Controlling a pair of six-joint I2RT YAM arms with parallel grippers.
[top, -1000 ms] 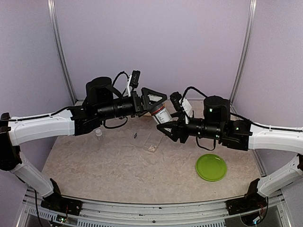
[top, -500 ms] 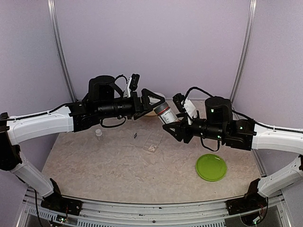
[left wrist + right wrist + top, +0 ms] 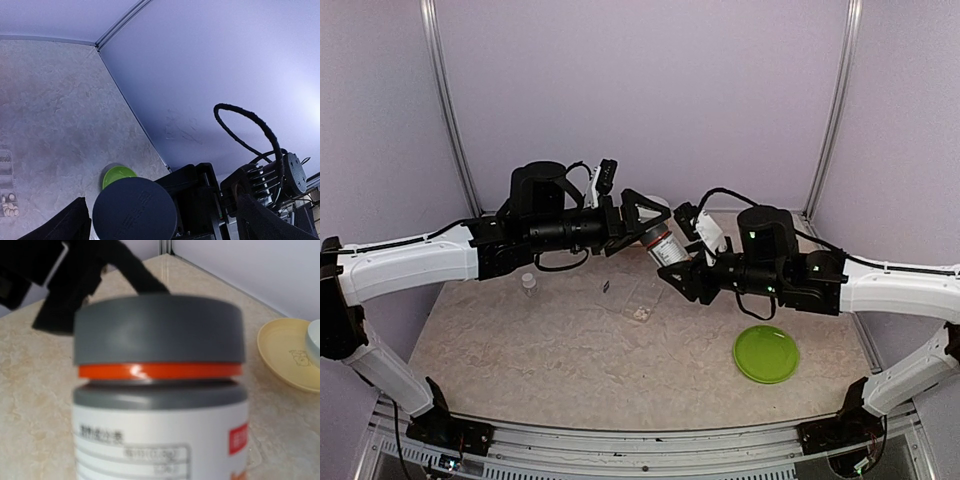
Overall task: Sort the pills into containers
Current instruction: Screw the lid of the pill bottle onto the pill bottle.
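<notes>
Right pincer point(image 3: 678, 272) grips the bottle point(image 3: 663, 243) by its body. The bottle's long axis tilts up toward the left pincer point(image 3: 655, 222), which is open astride the cap point(image 3: 135, 210). The box point(image 3: 642, 296), holding some pills point(image 3: 642, 314), lies on the counter point(image 3: 520, 350) below both pincers.

Pill box point(image 3: 5, 172) partly beyond left edge

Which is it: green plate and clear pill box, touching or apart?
Apart. The top view shows bare tabletop between the pill box and the green plate.
</notes>
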